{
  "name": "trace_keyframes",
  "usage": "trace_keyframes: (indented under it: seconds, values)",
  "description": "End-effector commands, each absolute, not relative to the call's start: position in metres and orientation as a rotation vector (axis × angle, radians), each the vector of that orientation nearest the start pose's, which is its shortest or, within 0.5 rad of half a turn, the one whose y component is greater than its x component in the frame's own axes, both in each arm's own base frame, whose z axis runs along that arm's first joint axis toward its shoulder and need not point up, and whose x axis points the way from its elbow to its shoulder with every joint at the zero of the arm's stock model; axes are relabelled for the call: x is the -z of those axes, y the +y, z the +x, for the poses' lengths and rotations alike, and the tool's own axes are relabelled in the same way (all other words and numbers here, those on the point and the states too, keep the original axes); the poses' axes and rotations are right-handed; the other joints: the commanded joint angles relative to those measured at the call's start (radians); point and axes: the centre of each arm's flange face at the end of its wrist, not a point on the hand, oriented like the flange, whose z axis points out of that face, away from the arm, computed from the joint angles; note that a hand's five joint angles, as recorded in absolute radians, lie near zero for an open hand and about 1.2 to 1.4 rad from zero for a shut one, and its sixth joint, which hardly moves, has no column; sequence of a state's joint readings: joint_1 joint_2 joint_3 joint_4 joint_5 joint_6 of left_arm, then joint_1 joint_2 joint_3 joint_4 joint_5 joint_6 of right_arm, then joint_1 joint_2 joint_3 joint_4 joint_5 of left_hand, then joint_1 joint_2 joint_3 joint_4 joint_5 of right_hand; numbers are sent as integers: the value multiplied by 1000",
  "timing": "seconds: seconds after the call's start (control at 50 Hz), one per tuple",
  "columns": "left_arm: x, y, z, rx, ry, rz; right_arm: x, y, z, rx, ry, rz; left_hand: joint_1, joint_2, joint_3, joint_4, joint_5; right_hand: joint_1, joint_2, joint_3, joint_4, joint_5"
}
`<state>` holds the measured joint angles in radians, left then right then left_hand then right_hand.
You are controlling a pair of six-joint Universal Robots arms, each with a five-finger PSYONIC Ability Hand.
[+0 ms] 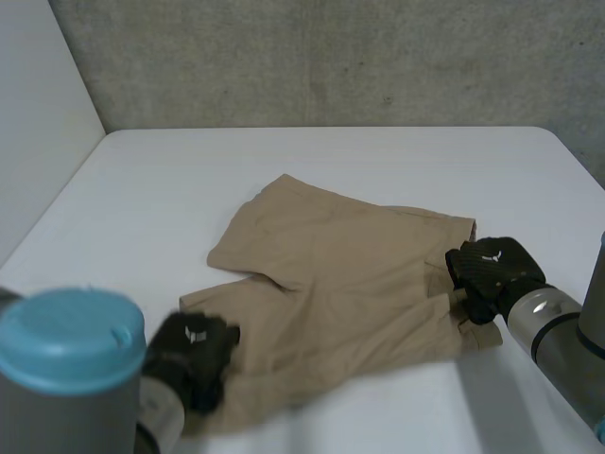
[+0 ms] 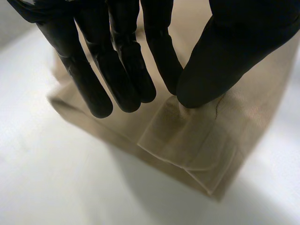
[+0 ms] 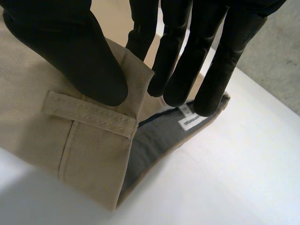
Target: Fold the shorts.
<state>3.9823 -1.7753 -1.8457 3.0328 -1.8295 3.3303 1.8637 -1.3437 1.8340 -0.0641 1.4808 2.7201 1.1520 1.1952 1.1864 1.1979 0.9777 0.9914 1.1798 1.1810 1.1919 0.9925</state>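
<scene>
White table (image 1: 284, 161), concrete wall (image 1: 331, 57) (grey, speckled)

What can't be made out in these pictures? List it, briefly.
Head view: the left hand hides the near leg's hem of the shorts.
Left wrist view: that hand covers the cloth it touches; grip unclear.
Right wrist view: the label's print is too small; the right hand covers part of the waistband.

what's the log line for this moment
shorts: spread on table | left hand: nearly closed, on leg hem | right hand: pinching waistband | fold: not yet done
</scene>
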Motion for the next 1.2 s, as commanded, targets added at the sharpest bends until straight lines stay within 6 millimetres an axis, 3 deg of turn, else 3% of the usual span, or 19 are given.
trace_keyframes:
  seconds: [0.02, 0.1, 0.18, 0.34, 0.42, 0.5, 0.66, 0.74, 0.82, 0.84, 0.86, 0.88, 0.9, 0.92, 0.96, 1.06, 1.1, 1.14, 1.2]
  values:
    - [-222, -167, -275, 1766, 2367, 1029, -190, -252, 222, 1788, 2391, -997, 244, 201, 210, 198, 244, 405, 216, 215, 204, 229]
    - [-235, -204, -279, 1809, 2240, 1008, -199, -263, 226, 1844, 2353, -989, 244, 201, 210, 198, 244, 405, 216, 215, 204, 229]
    - [-233, -249, -306, 1850, 2147, 1059, -203, -281, 232, 1882, 2331, -977, 244, 201, 210, 198, 244, 405, 216, 215, 204, 229]
    - [-235, -331, -353, 2063, 2007, 953, -206, -330, 245, 1996, 2290, -928, 244, 201, 210, 198, 244, 405, 216, 215, 204, 229]
    - [-232, -368, -364, 2178, 1926, 884, -203, -358, 250, 2073, 2295, -876, 244, 201, 210, 198, 244, 405, 216, 215, 204, 229]
    - [-219, -385, -382, 2308, 1849, 936, -197, -388, 257, 2198, 2226, -831, 244, 201, 210, 198, 244, 405, 216, 215, 204, 229]
    - [-176, -408, -391, 2421, 1758, 959, -162, -432, 267, 2351, 2159, -791, 244, 201, 210, 198, 244, 405, 216, 215, 204, 229]
    - [-159, -423, -383, 2437, 1727, 901, -129, -449, 269, 2398, 2215, -895, 244, 201, 210, 198, 244, 405, 216, 215, 204, 229]
    - [-152, -429, -381, 2478, 1727, 858, -113, -457, 270, 2447, 2261, -1001, 244, 201, 210, 198, 244, 405, 216, 215, 204, 229]
    - [-152, -429, -381, 2490, 1731, 849, -112, -458, 270, 2456, 2267, -1014, 189, 146, 155, 144, 189, 304, 116, 115, 104, 129]
    - [-152, -429, -382, 2500, 1741, 841, -112, -458, 271, 2460, 2271, -1022, -105, -148, -139, -151, -105, 30, -158, -160, -171, -146]
    - [-150, -429, -382, 2517, 1764, 825, -113, -457, 273, 2461, 2268, -1022, -878, -921, -912, -924, -878, -275, -464, -465, -476, -451]
    - [-151, -428, -383, 2527, 1773, 818, -117, -454, 276, 2465, 2258, -1010, -978, -1021, -1012, -1023, -978, -766, -955, -956, -967, -942]
    - [-154, -428, -384, 2542, 1777, 808, -121, -452, 279, 2467, 2247, -1000, -905, -948, -939, -951, -905, -817, -1005, -1006, -1017, -992]
    - [-164, -426, -385, 2582, 1787, 779, -136, -447, 285, 2481, 2207, -971, -978, -1021, -1012, -1023, -978, -817, -1005, -1006, -1017, -992]
    - [-194, -421, -383, 2643, 1799, 724, -208, -425, 283, 2513, 2061, -781, -978, -1021, -1012, -1023, -978, -817, -1005, -1006, -1017, -992]
    - [-203, -418, -381, 2644, 1813, 720, -227, -416, 282, 2513, 2012, -754, -978, -1021, -1012, -1023, -978, -817, -1005, -1006, -1017, -992]
    - [-218, -411, -375, 2635, 1830, 720, -245, -401, 280, 2482, 1967, -767, -978, -1021, -1012, -1023, -978, -817, -1005, -1006, -1017, -992]
    - [-233, -395, -366, 2579, 1890, 750, -255, -383, 278, 2420, 1960, -807, -977, -1020, -1011, -1023, -977, -817, -1005, -1006, -1017, -992]
